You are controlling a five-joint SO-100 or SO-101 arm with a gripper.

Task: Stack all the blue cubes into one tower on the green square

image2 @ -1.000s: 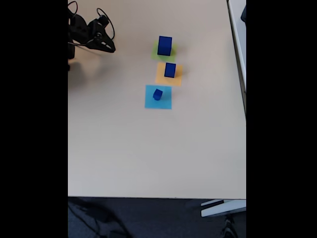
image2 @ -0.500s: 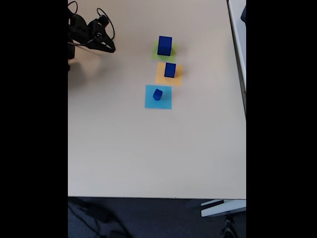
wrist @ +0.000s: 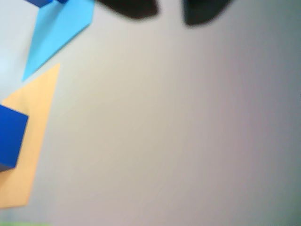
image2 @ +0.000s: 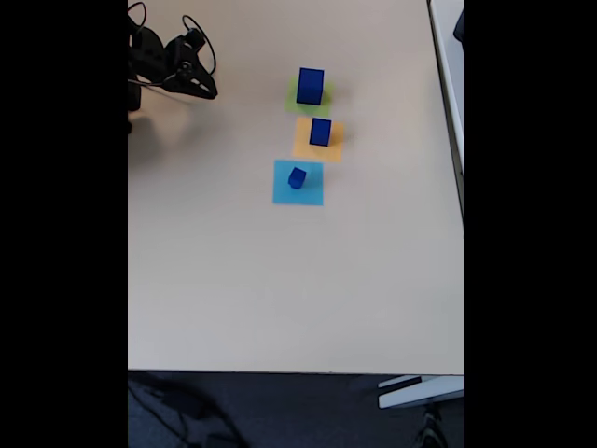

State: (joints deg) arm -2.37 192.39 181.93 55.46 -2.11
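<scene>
Cubes (image2: 311, 86) and hand (image2: 207, 91) unmoved.

We see almost no change over the last second in the fixed view. The gripper (image2: 207, 91) near the table's top left corner has stayed still, away from the cubes. We cannot make out whether its jaws have opened or closed.
</scene>
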